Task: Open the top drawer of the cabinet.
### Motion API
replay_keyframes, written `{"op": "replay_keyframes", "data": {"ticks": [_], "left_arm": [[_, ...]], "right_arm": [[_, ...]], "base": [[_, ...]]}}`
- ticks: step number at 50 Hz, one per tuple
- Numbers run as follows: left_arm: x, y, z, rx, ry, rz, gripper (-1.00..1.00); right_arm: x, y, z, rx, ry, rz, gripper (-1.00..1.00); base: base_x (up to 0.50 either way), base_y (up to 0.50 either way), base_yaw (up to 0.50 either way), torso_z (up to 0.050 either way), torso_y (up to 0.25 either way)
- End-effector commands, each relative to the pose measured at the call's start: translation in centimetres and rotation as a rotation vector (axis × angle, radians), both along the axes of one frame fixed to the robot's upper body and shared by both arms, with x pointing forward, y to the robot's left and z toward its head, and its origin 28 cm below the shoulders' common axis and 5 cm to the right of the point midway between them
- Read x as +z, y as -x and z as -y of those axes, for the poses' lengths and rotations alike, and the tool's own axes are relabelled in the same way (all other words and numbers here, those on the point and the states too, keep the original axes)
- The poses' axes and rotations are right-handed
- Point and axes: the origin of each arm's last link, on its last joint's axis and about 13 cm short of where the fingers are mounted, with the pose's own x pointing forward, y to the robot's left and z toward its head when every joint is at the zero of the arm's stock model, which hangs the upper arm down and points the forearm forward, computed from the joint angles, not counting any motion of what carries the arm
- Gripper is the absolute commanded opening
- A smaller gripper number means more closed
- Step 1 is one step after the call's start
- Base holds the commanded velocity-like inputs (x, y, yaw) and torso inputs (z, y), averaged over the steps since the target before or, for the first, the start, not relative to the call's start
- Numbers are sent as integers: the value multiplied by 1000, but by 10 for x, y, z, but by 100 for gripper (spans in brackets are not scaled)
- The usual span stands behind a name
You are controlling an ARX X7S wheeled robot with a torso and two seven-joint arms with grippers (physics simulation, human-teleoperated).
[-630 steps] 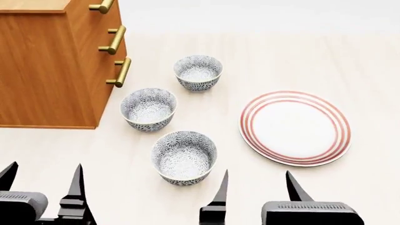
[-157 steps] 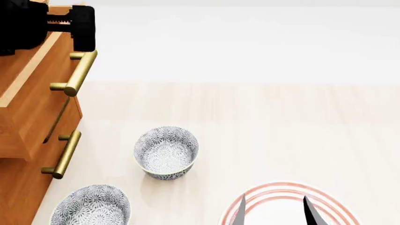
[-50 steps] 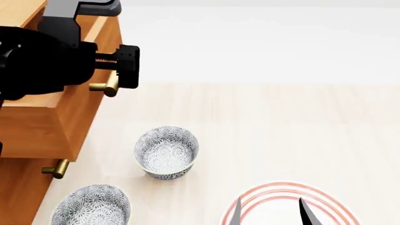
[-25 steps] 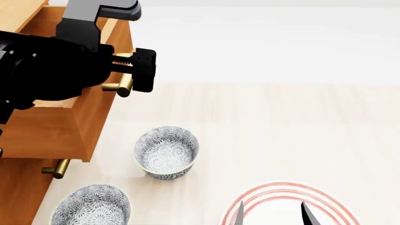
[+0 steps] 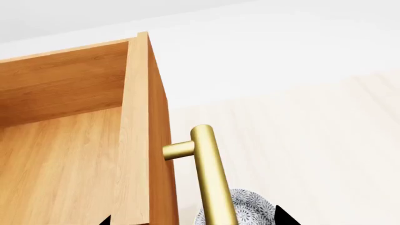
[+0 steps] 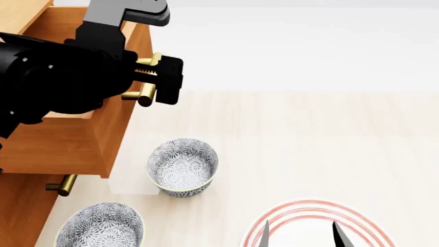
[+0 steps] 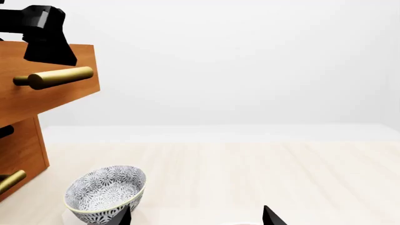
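At far left your cabinet [image 6: 20, 216] has the top drawer [image 6: 69, 139] pulled out, overhanging the lower handle [image 6: 61, 185]. Your left gripper [image 6: 161, 80] is clenched on its brass handle [image 6: 145, 95]. Bare floor [image 6: 309, 139] lies rightward beyond two bowls [image 6: 182, 167]. Your right gripper [image 6: 298, 234] hangs released over the plate [image 6: 309, 208].

The left arm reaches up and across the far left of the scene, a bulky black wrist ending in the left gripper [image 6: 152, 77], whose jaws close around a brass bar. In the left wrist view only its two dark fingertips [image 5: 282, 216] peek in at the edge. The right gripper [image 6: 299, 234] hangs low at the near right, its two pointed black fingers [image 6: 339, 235] standing apart with nothing between them, pointing away from the robot.
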Motion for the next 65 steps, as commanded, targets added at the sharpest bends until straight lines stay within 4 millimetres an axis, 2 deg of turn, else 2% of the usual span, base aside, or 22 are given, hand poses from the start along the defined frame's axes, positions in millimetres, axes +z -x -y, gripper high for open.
{"op": "replay_keyframes", "data": {"ticks": [1,11,22,47,65], "left_arm": [[4,22,58,-334,438,-180,100],[6,26,66,-352,467,-200,100],[23,34,75,-386,505,-194,100],[6,55,98,-435,459,-237,100],[15,79,116,-493,434,-234,100]], "right_arm": [[-2,-2,0,2,-3,-4,100],[-3,-2,4,-6,-3,-9,100],[-3,-2,3,-2,-1,-10,100],[-3,2,5,-3,6,-12,100],[-5,4,8,-7,6,-16,100]], "base": [[-11,0,0,0,10],[-10,0,0,0,2],[-9,0,0,0,5],[-10,0,0,0,5],[-8,0,0,1,5]]}}
